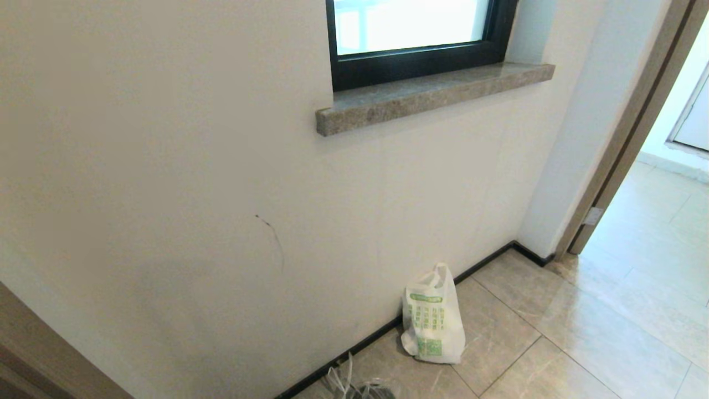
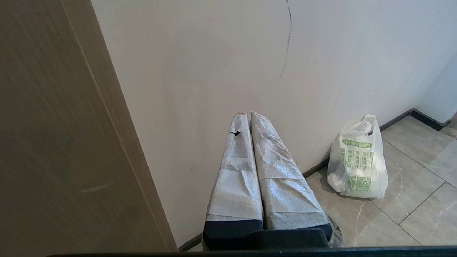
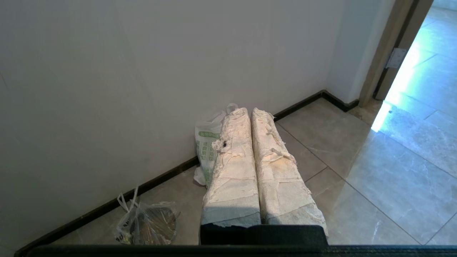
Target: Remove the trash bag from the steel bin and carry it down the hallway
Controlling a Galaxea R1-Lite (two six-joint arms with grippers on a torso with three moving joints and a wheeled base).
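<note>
- The trash bag (image 1: 432,317) stands upright on the hallway floor (image 1: 609,310), against the black baseboard (image 1: 482,260) under the white wall (image 1: 221,194), below the window sill (image 1: 432,100).
- No steel bin shows in any view; the bag is already out of one, or so it seems from how it sits alone on the tiles.
- Left gripper (image 2: 247,115): jaws pressed together, padded in wrinkled grey wrap, holding nothing, well apart from the bag.
- Right gripper (image 3: 249,110): jaws pressed together too, in frayed pale wrap, empty; the bag shows partly hidden behind them.
- Neither arm appears in the head view.
- Handling, judged: thin soft film, light, slumps and crinkles; slippery under padded jaws if pinched on the flat printed panel.
- Best hold, judged: the two loop handles bunched at the top, which stand up free of the body and would bear the load without tearing the sides.
- A small clear bundle (image 3: 148,223) with something dark and round inside lies by the baseboard, near the bag on the robot's side; its contents are hard to make out.
- A doorway (image 1: 653,221) opens to the right.
</note>
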